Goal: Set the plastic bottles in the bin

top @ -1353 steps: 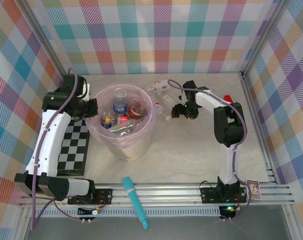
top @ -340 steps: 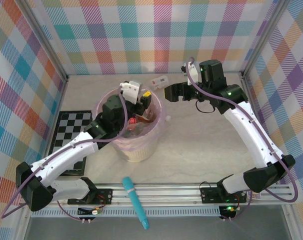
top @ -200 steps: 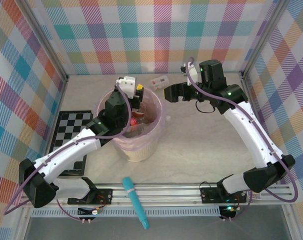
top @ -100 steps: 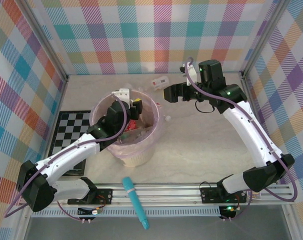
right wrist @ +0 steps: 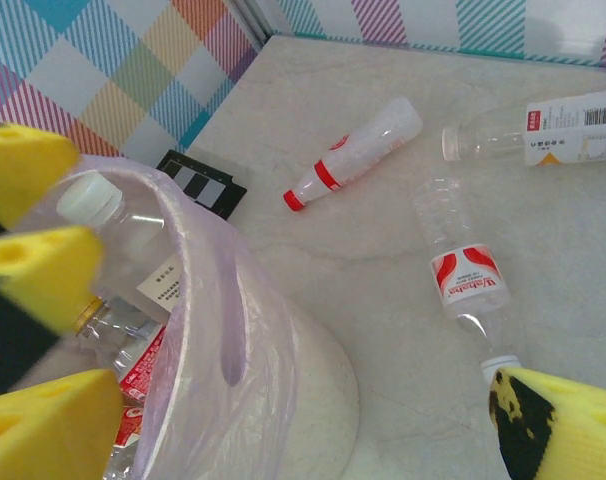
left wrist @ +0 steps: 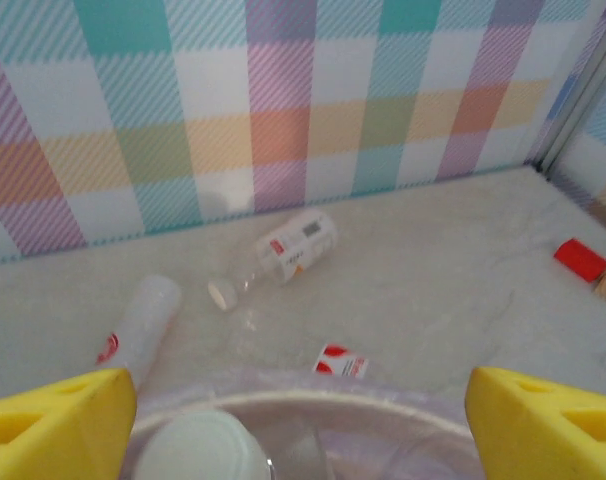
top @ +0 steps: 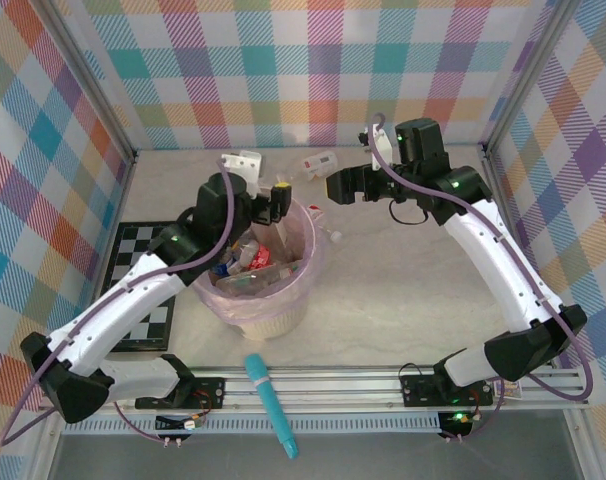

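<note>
Three plastic bottles [right wrist: 465, 270] outside, several more inside one bin [right wrist: 313, 380]; one teal stick [top: 270, 402].

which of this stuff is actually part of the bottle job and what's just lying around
Part of the job: bin; bottles already in it; outside it, red-capped bottle, red-white labelled bottle, white-labelled bottle.
Just lying about: teal stick; checkerboard mat; small red block.

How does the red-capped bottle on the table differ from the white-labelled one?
The red-capped bottle has a red cap and a narrow red band by its neck; the white-labelled bottle has a whitish end and a broad barcode label. The red-capped bottle lies nearer the bin. Both are clear, lying sideways on the table.
</note>
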Action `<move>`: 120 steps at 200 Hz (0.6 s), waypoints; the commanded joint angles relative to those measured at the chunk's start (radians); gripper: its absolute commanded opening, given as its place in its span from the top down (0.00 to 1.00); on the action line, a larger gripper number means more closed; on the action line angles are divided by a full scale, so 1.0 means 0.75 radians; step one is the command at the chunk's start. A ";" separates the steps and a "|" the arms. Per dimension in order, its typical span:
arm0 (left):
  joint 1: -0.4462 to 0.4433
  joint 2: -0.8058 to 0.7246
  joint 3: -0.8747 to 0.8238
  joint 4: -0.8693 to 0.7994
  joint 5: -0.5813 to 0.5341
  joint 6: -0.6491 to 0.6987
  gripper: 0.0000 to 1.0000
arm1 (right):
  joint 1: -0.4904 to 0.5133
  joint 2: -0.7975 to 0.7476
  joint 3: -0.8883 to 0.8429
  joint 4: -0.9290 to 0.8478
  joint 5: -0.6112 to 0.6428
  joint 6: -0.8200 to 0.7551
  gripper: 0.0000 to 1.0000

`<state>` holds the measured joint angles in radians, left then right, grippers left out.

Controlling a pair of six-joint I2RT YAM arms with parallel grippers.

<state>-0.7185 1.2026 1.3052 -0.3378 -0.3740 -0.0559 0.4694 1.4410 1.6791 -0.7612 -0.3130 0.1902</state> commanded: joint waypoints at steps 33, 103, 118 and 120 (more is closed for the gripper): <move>0.008 -0.018 0.122 -0.074 -0.096 0.034 0.31 | -0.014 0.064 0.062 -0.055 -0.010 0.025 0.06; 0.128 0.062 0.094 -0.005 -0.026 -0.173 0.92 | -0.013 0.075 0.060 -0.081 -0.004 0.006 0.06; 0.128 0.049 0.015 0.002 0.014 -0.222 1.00 | -0.014 0.071 0.055 -0.087 0.011 -0.003 0.05; 0.126 0.046 0.001 0.005 0.018 -0.229 1.00 | -0.013 0.069 0.056 -0.089 0.013 -0.004 0.05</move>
<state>-0.6277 1.2396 1.3788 -0.3397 -0.4026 -0.1417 0.4637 1.4937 1.6955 -0.8082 -0.3073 0.2016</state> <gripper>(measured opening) 0.041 0.945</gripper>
